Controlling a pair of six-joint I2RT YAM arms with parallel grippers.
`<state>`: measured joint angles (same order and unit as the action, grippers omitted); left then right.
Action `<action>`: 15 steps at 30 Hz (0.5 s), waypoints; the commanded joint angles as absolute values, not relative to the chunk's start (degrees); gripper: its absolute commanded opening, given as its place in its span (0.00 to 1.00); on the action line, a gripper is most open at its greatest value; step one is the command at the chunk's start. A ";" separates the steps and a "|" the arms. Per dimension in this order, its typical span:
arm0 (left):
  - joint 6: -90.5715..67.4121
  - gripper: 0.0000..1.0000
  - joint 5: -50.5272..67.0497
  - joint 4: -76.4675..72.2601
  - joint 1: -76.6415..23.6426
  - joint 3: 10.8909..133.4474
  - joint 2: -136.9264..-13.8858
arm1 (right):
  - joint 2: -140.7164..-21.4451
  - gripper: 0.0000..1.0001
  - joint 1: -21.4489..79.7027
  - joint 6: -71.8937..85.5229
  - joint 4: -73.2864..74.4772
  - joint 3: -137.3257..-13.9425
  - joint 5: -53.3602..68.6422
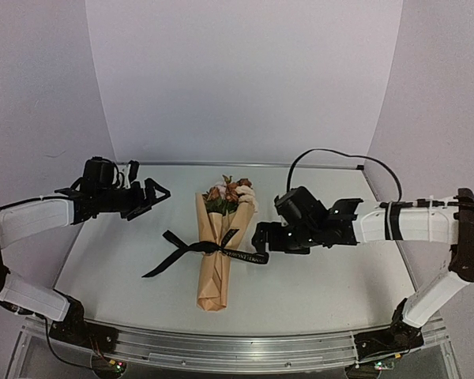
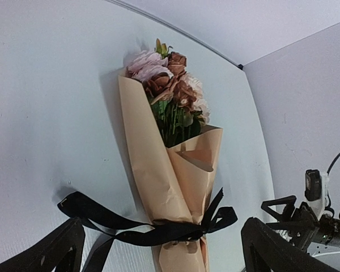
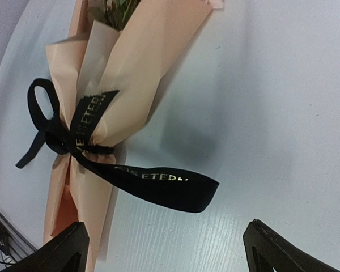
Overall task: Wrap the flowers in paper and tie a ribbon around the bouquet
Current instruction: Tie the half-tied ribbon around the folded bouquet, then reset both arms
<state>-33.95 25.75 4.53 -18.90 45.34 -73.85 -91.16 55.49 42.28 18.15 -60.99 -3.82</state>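
A: Left fingers?
B: The left gripper (image 1: 148, 188) is spread wide and grasps nothing. In its wrist view the fingers (image 2: 54, 249) sit in the two bottom corners. The arm hangs at the left of the top frame, well apart from the bouquet (image 1: 217, 260).
A: Right?
B: The right gripper (image 1: 257, 240) is also spread and holds nothing. In its wrist view the fingers (image 3: 286, 249) are in the bottom corners, and the lettered ribbon tail lies on the table ahead of them, not touching. In the top view the tips are just beside the end of that tail, right of centre.
A: Where's the bouquet?
B: Centre of the top frame, lying flat on the table (image 1: 324, 276). The wide end points to the top of the frame, the narrow end to the bottom. The paper (image 2: 153, 170) is wrapped into a cone. The flowers (image 1: 231, 193) show at the upper end: pink, cream and rust, with green leaves.
A: Ribbon?
B: The ribbon (image 1: 191, 247) is tied round the cone about midway, cinching the paper. A loop and a tail trail to frame left, and the lettered tail goes to frame right.
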 commanded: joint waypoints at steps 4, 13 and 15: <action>-33.92 1.00 23.61 0.70 -19.07 49.98 -71.82 | -77.72 0.98 51.56 47.13 15.28 -55.60 -14.13; -32.83 1.00 20.06 1.68 -19.11 52.12 -71.06 | -69.92 0.98 50.39 48.72 14.77 -51.18 -22.56; -32.66 1.00 19.96 1.72 -19.07 52.20 -70.97 | -69.48 0.98 50.40 48.53 14.77 -50.87 -22.82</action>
<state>-34.22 21.69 2.92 -19.05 49.47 -73.02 -71.23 50.53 48.06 15.89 -51.57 -18.61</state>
